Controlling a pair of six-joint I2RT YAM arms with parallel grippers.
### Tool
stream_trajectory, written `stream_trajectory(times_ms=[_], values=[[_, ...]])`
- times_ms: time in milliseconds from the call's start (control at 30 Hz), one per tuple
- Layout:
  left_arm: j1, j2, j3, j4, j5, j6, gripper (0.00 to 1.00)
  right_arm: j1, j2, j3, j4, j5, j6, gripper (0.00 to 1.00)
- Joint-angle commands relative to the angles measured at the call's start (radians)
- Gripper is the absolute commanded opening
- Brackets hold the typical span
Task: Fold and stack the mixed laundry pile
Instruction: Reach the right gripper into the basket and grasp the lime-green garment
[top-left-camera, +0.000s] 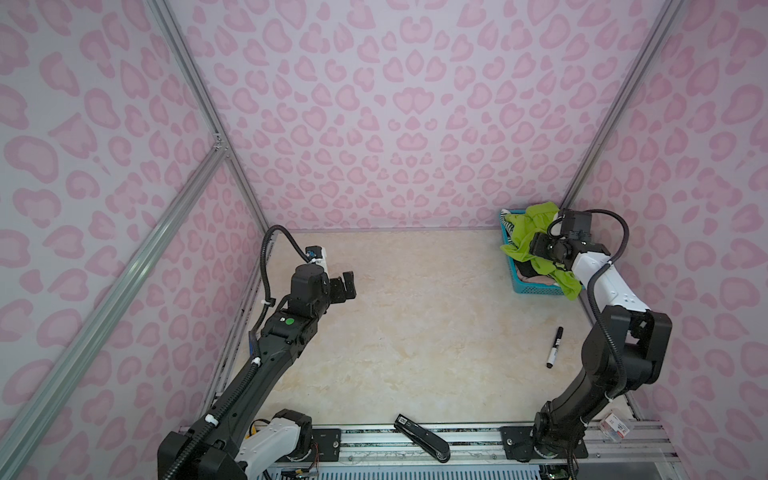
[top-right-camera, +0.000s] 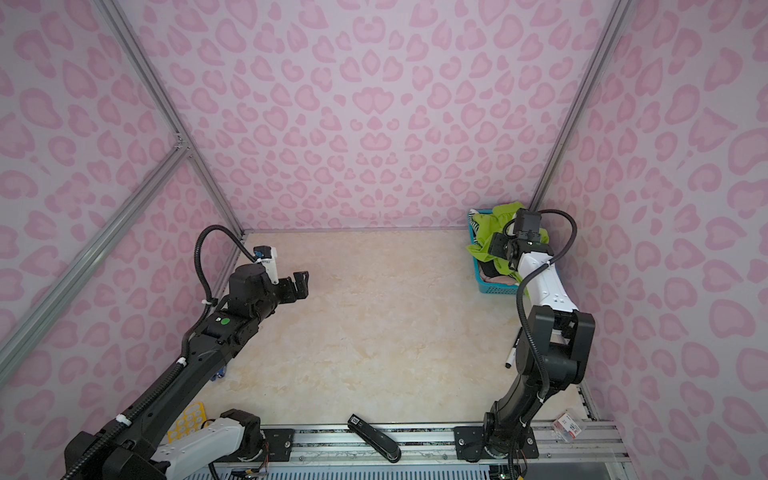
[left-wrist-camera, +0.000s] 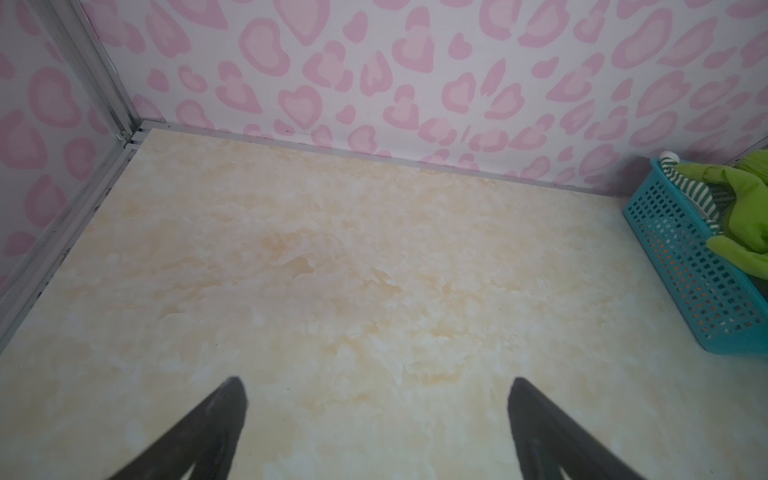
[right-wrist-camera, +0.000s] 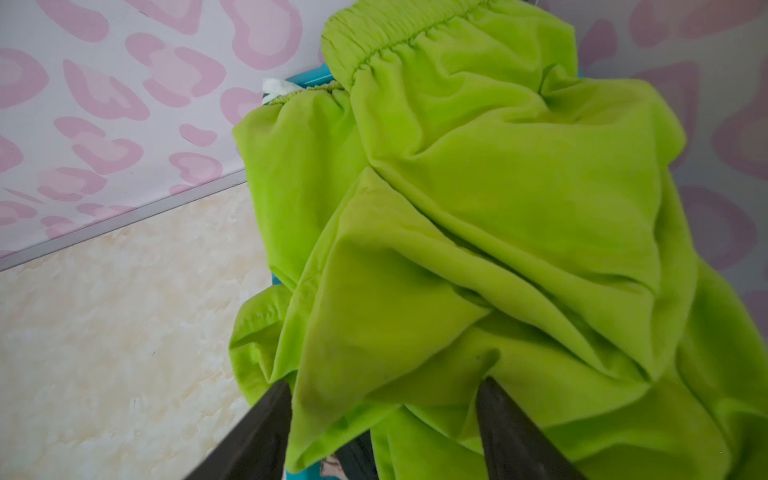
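The laundry pile sits in a teal lattice basket (top-left-camera: 536, 289) (top-right-camera: 496, 287) (left-wrist-camera: 681, 266) in the far right corner. Lime-green shorts (top-left-camera: 524, 235) (top-right-camera: 487, 235) (left-wrist-camera: 744, 195) (right-wrist-camera: 498, 187) lie on top and spill over the rim. A green-and-white striped top (top-left-camera: 508, 222) (left-wrist-camera: 698, 195) shows at the far end, with black cloth (top-left-camera: 525, 270) (right-wrist-camera: 353, 457) and a beige-pink piece (top-left-camera: 540, 281) beneath. My right gripper (right-wrist-camera: 385, 381) reaches down into the pile, its jaws apart on either side of a fold of the shorts. My left gripper (top-left-camera: 347, 286) (top-right-camera: 300, 284) (left-wrist-camera: 376, 380) hovers open and empty over the bare table, far left of the basket.
A black marker (top-left-camera: 555, 347) lies on the table near the right arm's elbow. A black stapler (top-left-camera: 422, 436) rests on the front rail, a small box (top-left-camera: 615, 428) at the front right, a yellow rack (top-right-camera: 187, 424) at the front left. Patterned walls close three sides.
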Motion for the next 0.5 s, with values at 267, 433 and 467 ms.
stream_trajectory(times_ms=[267, 433, 467], values=[[-0.01, -0.049, -0.034, -0.083, -0.028, -0.049, 0.98, 0.002, 0.098, 0.046, -0.024, -0.056, 0.033, 0.21], [-0.01, -0.047, -0.03, -0.114, -0.073, -0.075, 0.97, 0.03, -0.009, 0.045, -0.041, -0.05, 0.007, 0.07], [-0.01, -0.047, -0.03, -0.114, -0.075, -0.078, 0.97, 0.042, -0.039, 0.045, -0.045, -0.046, -0.005, 0.05]])
